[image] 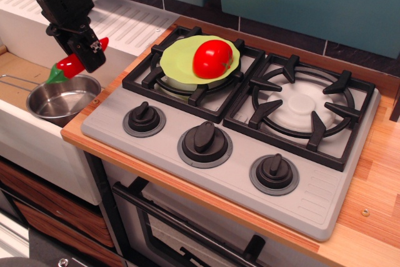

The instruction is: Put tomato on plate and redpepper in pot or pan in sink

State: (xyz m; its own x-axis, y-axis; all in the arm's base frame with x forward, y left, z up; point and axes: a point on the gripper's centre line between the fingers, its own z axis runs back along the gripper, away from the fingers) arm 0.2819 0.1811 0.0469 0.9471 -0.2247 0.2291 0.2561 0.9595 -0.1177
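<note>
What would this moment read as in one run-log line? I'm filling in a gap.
gripper: shut on redpepper | redpepper: held above pot in sink | tomato: on plate | next: probably lower, release

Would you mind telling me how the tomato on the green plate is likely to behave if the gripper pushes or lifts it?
The tomato looks round and glossy, so it would probably roll off the flat plate if nudged. Its smooth, shiny skin suggests that the fingers could slip on it. It appears to be a hollow plastic toy, so likely light and stiff.
</note>
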